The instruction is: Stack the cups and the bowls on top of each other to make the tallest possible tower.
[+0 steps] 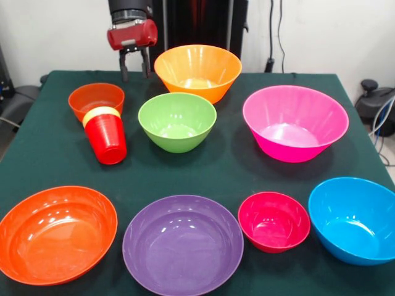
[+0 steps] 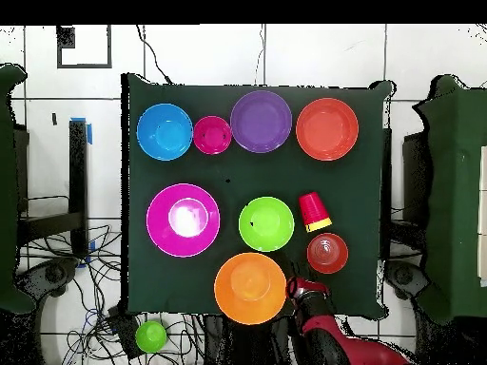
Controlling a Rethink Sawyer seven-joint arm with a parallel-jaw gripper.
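The gripper (image 1: 134, 63) hangs empty with fingers apart over the table's (image 1: 234, 166) back edge, just behind the small orange bowl (image 1: 96, 100) and the nested, tipped-over cups (image 1: 105, 138) lying before it.

A lab: green-clothed table (image 2: 371, 190), tiled floor (image 2: 314, 57), tangled cables (image 2: 86, 314).

Dark green counter (image 1: 234, 166) carries eight upright bowls (image 1: 177, 121); a red cup (image 1: 106, 139), yellow cup (image 1: 100, 113) nested, lies tipped.
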